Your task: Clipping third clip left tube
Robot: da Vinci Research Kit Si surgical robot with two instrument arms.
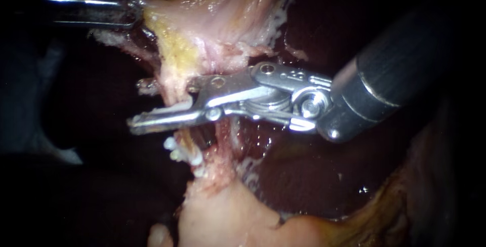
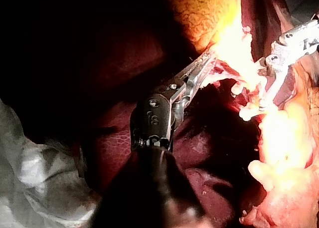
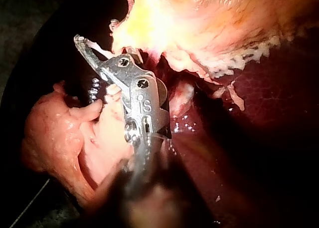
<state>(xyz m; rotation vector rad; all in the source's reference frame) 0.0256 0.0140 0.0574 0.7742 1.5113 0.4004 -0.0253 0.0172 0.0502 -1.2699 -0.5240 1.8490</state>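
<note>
Pale left tube (image 1: 174, 100) upright, white clips (image 1: 185, 155) lower.

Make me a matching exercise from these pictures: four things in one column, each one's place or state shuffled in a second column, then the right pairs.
1. left instrument
2. right instrument
3. white clips
4. liver

A. dark red, glistening, behind the tube
B. open, straddling the tube
C. shut on pale tissue, upper left in the endoscope view
D. on the tube, just below the right instrument in the endoscope view

Pairs: 1-C, 2-B, 3-D, 4-A.
</note>
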